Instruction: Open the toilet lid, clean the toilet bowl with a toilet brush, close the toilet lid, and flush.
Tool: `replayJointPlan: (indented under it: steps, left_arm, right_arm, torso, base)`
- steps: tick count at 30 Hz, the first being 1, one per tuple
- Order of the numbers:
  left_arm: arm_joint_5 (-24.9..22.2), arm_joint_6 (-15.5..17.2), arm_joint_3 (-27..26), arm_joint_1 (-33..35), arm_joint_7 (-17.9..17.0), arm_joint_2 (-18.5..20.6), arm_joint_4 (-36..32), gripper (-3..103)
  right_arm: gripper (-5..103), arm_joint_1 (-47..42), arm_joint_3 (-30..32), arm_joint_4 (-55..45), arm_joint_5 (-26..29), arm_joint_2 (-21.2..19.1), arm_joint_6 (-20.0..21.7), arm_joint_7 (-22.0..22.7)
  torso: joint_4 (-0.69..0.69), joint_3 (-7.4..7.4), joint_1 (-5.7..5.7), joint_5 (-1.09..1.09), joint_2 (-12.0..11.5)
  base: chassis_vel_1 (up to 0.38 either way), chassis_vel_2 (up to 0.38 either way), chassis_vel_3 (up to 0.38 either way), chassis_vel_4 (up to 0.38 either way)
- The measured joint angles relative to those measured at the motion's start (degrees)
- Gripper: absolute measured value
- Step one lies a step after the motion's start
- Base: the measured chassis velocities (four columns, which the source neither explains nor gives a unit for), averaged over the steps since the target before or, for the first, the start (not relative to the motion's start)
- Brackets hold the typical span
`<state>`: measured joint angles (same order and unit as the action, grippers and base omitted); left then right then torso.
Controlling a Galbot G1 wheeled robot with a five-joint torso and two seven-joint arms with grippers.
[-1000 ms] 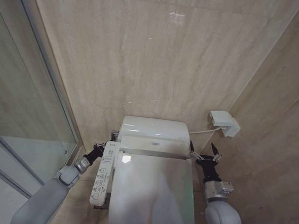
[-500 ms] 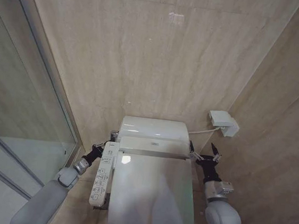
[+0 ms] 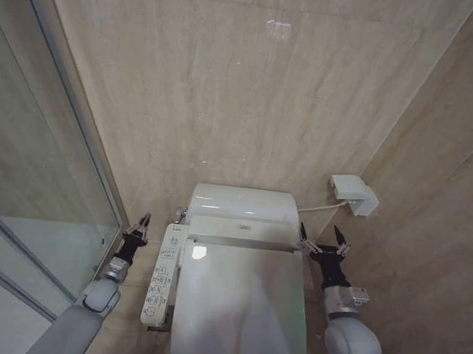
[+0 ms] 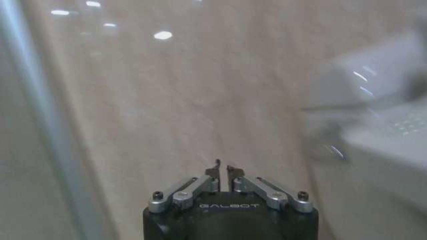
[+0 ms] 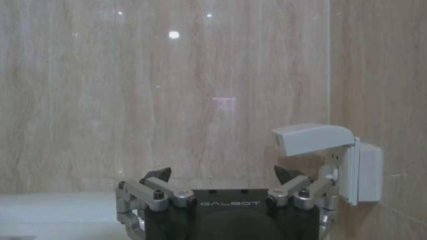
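We see the toilet bowl (image 3: 239,313) against the back wall, with the toilet lid (image 3: 239,308) lying down on it. Our right gripper (image 3: 322,240) waits beside the tank, jaws spread wide. Our left gripper (image 3: 141,224) hangs beside the button panel (image 3: 161,275), jaws pressed together.
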<state>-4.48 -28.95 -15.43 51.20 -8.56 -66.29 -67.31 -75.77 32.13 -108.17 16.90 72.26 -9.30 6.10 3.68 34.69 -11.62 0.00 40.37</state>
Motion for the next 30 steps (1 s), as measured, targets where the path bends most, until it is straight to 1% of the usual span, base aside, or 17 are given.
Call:
replayJointPlan:
  steps: [1,3,4,5,7,8,9,11,12,15,19,20,23,26,27,29,30]
  left_arm:
    - [0.0,0.0,0.0,0.0,0.0,0.0,0.0,-1]
    - [-1.6,1.9,-1.9,1.9,-0.5,-0.4,-4.2,-1]
    - [-2.1,2.9,-3.6,3.3,-0.5,-1.0,-7.5,24]
    - [-2.1,2.9,-3.6,3.3,-0.5,-1.0,-7.5,24]
    - [-2.6,3.5,-5.0,4.7,-0.4,-1.6,-10.7,24]
    - [-3.3,3.6,-6.1,6.4,-0.1,-2.6,-14.3,24]
    - [-3.3,3.6,-6.1,6.4,-0.1,-2.6,-14.3,24]
    - [-3.7,3.8,-7.5,9.0,-0.3,-3.7,-18.5,24]
    - [-3.8,4.1,-8.3,10.4,-0.5,-4.2,-20.1,52]
    - [-3.9,5.4,-9.9,14.4,-0.9,-5.3,-24.1,52]
    - [-3.9,6.6,-10.9,18.5,-3.1,-6.2,-27.3,52]
    - [-4.0,7.1,-11.1,20.0,-4.2,-6.5,-28.5,79]
    - [-4.4,7.4,-11.5,22.0,-4.5,-6.9,-30.3,79]
    - [-4.6,7.4,-11.8,24.0,-3.3,-7.2,-32.7,79]
    - [-4.6,7.4,-11.8,24.8,-2.2,-7.4,-33.6,99]
    - [-4.7,5.6,-11.6,25.8,0.9,-7.6,-34.2,99]
    - [-4.7,5.6,-11.6,25.8,0.9,-7.6,-34.2,99]
  right_arm:
    - [100,0.0,0.0,0.0,0.0,0.0,0.0,0.0]
    - [100,0.0,0.0,0.0,0.0,0.0,0.0,0.0]
    - [100,0.0,0.0,0.0,0.0,0.0,0.0,0.0]
    - [100,0.0,0.0,0.0,0.0,0.0,0.0,0.0]
    - [100,0.0,0.0,0.0,0.0,0.0,0.0,0.0]
    - [100,0.0,0.0,0.0,0.0,0.0,0.0,0.0]
    - [100,0.0,0.0,0.0,0.0,0.0,0.0,0.0]
    - [100,0.0,0.0,0.0,0.0,0.0,0.0,0.0]
    - [100,0.0,0.0,0.0,0.0,0.0,0.0,0.0]
    - [100,0.0,0.0,0.0,0.0,0.0,0.0,0.0]
    - [100,0.0,0.0,0.0,0.0,0.0,0.0,0.0]
    - [100,0.0,0.0,0.0,0.0,0.0,0.0,0.0]
    - [100,0.0,0.0,0.0,0.0,0.0,0.0,0.0]
    - [100,0.0,0.0,0.0,0.0,0.0,0.0,0.0]
    - [100,0.0,0.0,0.0,0.0,0.0,0.0,0.0]
    - [100,0.0,0.0,0.0,0.0,0.0,0.0,0.0]
    - [100,0.0,0.0,0.0,0.0,0.0,0.0,0.0]
  torso:
    - [0.00,0.00,0.00,0.00,0.0]
    - [-0.02,0.00,0.00,0.00,0.0]
    - [-0.03,0.00,0.00,0.00,0.0]
    - [-0.03,0.00,0.00,0.00,0.0]
    - [-0.02,0.00,0.00,0.02,0.0]
    - [0.01,0.00,0.00,0.00,0.0]
    - [0.01,0.00,0.00,0.00,0.0]
    - [0.01,0.00,0.00,0.02,0.0]
    - [0.01,0.00,0.00,0.02,0.0]
    - [-0.02,0.00,0.00,-0.01,0.0]
    - [-0.03,0.00,0.00,0.00,0.0]
    - [-0.02,0.00,0.01,0.00,0.0]
    - [-0.02,0.00,0.00,0.00,0.0]
    - [-0.01,0.00,0.00,0.01,0.0]
    - [-0.02,0.00,0.00,0.02,0.0]
    - [-0.01,0.00,0.00,0.01,0.0]
    - [-0.01,0.00,0.00,0.01,0.0]
  base:
    - [0.000,0.000,0.000,0.000]
    - [0.000,0.000,0.000,0.000]
    - [0.000,0.000,0.000,0.000]
    - [0.000,0.000,0.000,0.000]
    - [0.000,0.000,0.000,0.000]
    - [0.000,0.000,0.000,0.000]
    - [0.000,0.000,0.000,0.000]
    - [0.000,0.000,0.000,0.000]
    - [0.000,0.000,0.000,0.000]
    - [0.000,0.000,0.000,0.000]
    - [0.000,0.000,0.000,0.000]
    - [0.000,0.000,0.000,0.000]
    - [0.000,0.000,0.000,0.000]
    - [0.000,0.000,0.000,0.000]
    - [0.000,0.000,0.000,0.000]
    - [0.000,0.000,0.000,0.000]
    - [0.000,0.000,0.000,0.000]
